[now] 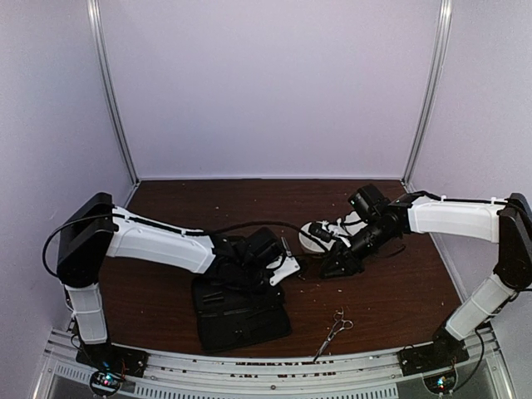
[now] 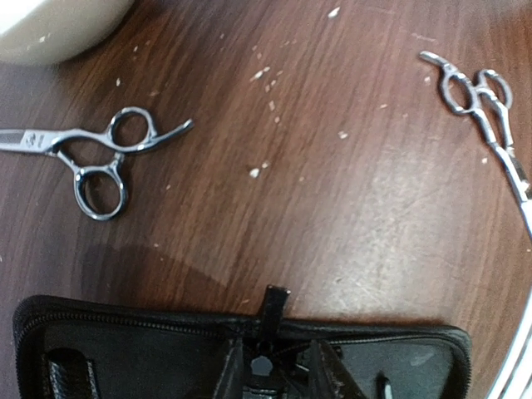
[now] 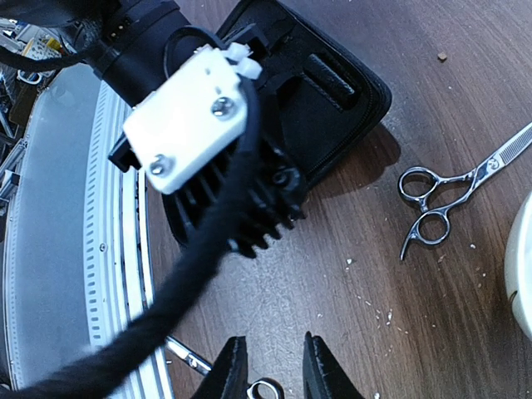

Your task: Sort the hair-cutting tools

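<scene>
While flecks (image 2: 260,73) dot brown tabletop (image 2: 332,208) | pale walls (image 1: 266,83) | right tool (image 3: 268,366) parted | left tool (image 2: 287,366) state unclear

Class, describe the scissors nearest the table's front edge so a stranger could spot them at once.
Start at the black case on the brown table. Just right of it, by the front rail, lie silver scissors. Unlike the other pair, no white bowl sits beside them.

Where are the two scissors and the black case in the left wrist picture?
Picture-left scissors (image 2: 62,148): left wrist view, shank beside rings.
Picture-right scissors (image 2: 500,150): left wrist view, shank below rings.
Black case (image 2: 125,353): left wrist view, inner panel.
</scene>
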Robot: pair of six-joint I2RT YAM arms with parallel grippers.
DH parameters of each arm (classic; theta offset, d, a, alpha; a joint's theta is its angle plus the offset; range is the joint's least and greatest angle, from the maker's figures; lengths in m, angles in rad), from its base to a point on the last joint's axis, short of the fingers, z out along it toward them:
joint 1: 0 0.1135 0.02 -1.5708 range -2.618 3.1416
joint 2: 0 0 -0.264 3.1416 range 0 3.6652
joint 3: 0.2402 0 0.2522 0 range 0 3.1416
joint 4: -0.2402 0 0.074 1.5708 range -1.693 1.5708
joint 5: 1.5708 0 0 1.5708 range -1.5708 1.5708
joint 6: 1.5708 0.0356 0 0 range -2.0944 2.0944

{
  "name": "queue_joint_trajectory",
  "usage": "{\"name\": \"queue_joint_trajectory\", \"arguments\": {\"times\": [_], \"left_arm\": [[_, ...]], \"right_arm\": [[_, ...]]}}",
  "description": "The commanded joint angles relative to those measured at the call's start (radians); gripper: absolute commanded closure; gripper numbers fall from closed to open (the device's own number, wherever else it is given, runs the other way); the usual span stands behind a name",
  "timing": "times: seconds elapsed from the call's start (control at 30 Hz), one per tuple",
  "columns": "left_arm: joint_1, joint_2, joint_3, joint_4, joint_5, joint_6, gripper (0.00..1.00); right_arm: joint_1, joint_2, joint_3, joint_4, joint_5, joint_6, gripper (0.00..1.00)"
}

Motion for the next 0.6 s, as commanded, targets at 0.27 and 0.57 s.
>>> {"name": "queue_joint_trajectory", "arguments": {"times": [0.27, 0.57], "left_arm": [[-0.002, -0.014, -0.019, -0.04, -0.052, -0.036, 0.68], [-0.003, -0.064, -0.102, -0.046, -0.039, -0.039, 0.68]], "right_arm": [[0.003, 0.0, 0.031, -0.03, 0.013, -0.022, 0.74], [0.003, 0.008, 0.035, -0.038, 0.017, -0.029, 0.74]]}}
